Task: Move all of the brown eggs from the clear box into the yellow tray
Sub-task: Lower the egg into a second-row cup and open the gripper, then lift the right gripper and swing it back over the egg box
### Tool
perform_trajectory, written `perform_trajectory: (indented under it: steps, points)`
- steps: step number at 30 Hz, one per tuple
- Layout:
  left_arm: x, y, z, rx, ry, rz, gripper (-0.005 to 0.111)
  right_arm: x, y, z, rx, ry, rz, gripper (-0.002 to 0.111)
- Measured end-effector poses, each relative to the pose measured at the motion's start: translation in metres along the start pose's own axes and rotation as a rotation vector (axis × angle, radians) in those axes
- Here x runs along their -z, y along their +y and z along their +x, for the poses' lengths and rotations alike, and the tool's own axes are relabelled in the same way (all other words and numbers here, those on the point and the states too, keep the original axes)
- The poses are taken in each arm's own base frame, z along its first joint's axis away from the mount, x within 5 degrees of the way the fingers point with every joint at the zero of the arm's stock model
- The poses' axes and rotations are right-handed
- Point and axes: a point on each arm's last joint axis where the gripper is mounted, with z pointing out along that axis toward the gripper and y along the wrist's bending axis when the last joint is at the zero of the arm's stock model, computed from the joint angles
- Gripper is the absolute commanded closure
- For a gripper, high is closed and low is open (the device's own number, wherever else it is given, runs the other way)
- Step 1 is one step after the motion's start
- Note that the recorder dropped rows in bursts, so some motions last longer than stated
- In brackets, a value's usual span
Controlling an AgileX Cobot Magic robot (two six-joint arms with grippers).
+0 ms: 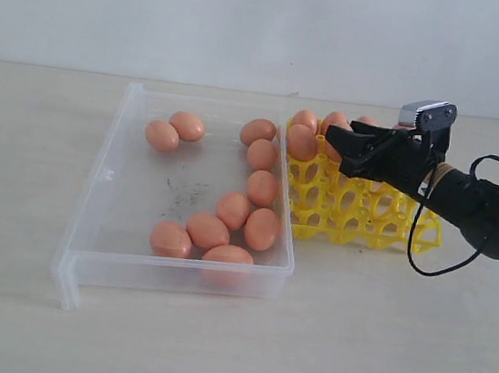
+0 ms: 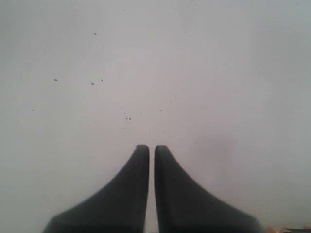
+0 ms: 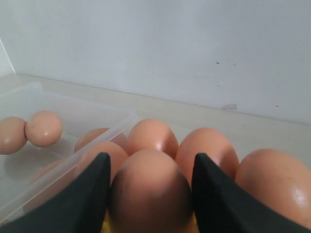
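Right jaws clamp brown egg [image 3: 150,194] at yellow tray [image 1: 350,205].

1. Clear box [image 1: 173,276]: transparent plastic, smooth glossy walls; faint dark scuffs on the floor.
2. Brown eggs [image 1: 234,209], inside the clear box and just beside it: smooth shells, mostly matt, with a soft sheen seen close.
3. Yellow tray [image 1: 365,216], beside the clear box: opaque bright plastic, slightly glossy lattice.
4. Right gripper [image 1: 338,143], beside the clear box: matt black, plastic-looking fingers [image 3: 87,194].
5. Left gripper [image 2: 151,148]: smooth matt black.
6. Table [image 1: 210,347] under the clear box: pale, matt, smooth; material unclear.
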Motion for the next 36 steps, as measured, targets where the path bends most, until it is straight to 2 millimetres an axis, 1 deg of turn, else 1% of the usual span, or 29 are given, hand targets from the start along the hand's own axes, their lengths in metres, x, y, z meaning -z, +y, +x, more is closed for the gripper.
perform_trajectory:
  steps: [3, 5, 7, 12, 13, 14, 21, 23, 25, 27, 30, 32, 33, 36]
  points:
    - [0.000, 0.000, 0.000, 0.000, 0.000, 0.000, 0.102, -0.001, -0.001, 0.000, 0.003, 0.013, 0.007, 0.106]
    - [0.000, 0.000, 0.000, 0.000, 0.000, 0.000, 0.102, -0.001, -0.001, 0.000, -0.005, 0.017, 0.006, 0.100]
    - [0.000, 0.000, 0.000, 0.000, 0.000, 0.000, 0.102, -0.001, 0.000, 0.000, -0.003, 0.019, -0.006, 0.089]
    - [0.000, 0.000, 0.000, 0.000, 0.000, 0.000, 0.102, -0.001, 0.002, 0.000, -0.002, 0.019, -0.031, 0.050]
    - [0.000, 0.000, 0.000, 0.000, 0.000, 0.000, 0.102, -0.001, 0.002, 0.000, 0.000, 0.019, -0.035, 0.045]
    - [0.000, 0.000, 0.000, 0.000, 0.000, 0.000, 0.102, -0.001, 0.003, -0.001, 0.000, 0.015, -0.040, 0.043]
    - [0.000, 0.000, 0.000, 0.000, 0.000, 0.000, 0.102, -0.001, 0.002, -0.003, -0.008, -0.011, -0.037, 0.043]
    - [0.000, 0.000, 0.000, 0.000, 0.000, 0.000, 0.102, 0.001, 0.002, -0.009, -0.020, -0.024, -0.047, 0.043]
    - [0.000, 0.000, 0.000, 0.000, 0.000, 0.000, 0.102, 0.005, 0.000, -0.022, -0.051, -0.042, -0.046, 0.043]
    - [0.000, 0.000, 0.000, 0.000, 0.000, 0.000, 0.102, 0.011, -0.002, -0.043, -0.062, -0.065, -0.058, 0.045]
    - [0.000, 0.000, 0.000, 0.000, 0.000, 0.000, 0.102, 0.022, -0.002, -0.074, -0.047, -0.082, -0.097, 0.058]
    - [0.000, 0.000, 0.000, 0.000, 0.000, 0.000, 0.102, 0.027, 0.004, -0.090, -0.028, -0.072, -0.142, 0.066]
    - [0.000, 0.000, 0.000, 0.000, 0.000, 0.000, 0.102, 0.028, 0.007, -0.095, -0.020, -0.063, -0.164, 0.067]
    - [0.000, 0.000, 0.000, 0.000, 0.000, 0.000, 0.102, 0.023, 0.031, -0.103, 0.021, -0.008, -0.274, 0.067]
